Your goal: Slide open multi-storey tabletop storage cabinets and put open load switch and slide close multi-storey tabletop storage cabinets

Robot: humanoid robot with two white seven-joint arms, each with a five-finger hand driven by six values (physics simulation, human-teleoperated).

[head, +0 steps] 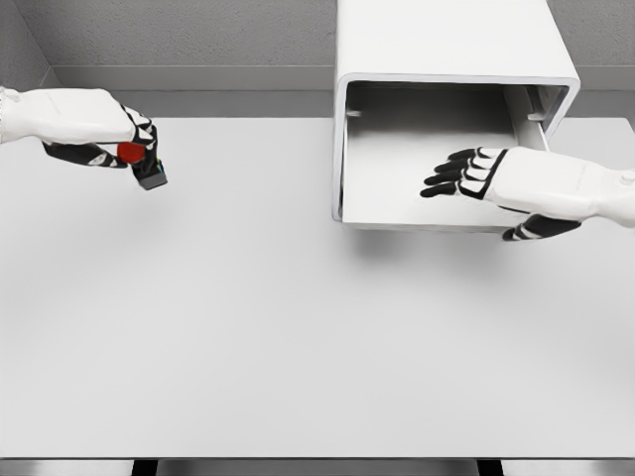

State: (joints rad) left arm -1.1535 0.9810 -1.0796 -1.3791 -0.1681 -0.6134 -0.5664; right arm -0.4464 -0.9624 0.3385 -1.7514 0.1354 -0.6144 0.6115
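Observation:
The white tabletop storage cabinet stands at the back right with its drawer slid out toward me, showing nothing inside. My right hand hovers over the drawer's right part, fingers spread and holding nothing. At the far left, above the table, my left hand is shut on the load switch, a small dark block with a red knob. The switch is well to the left of the drawer.
A large white table fills the view, with its front edge near the bottom. A grey wall runs behind the cabinet.

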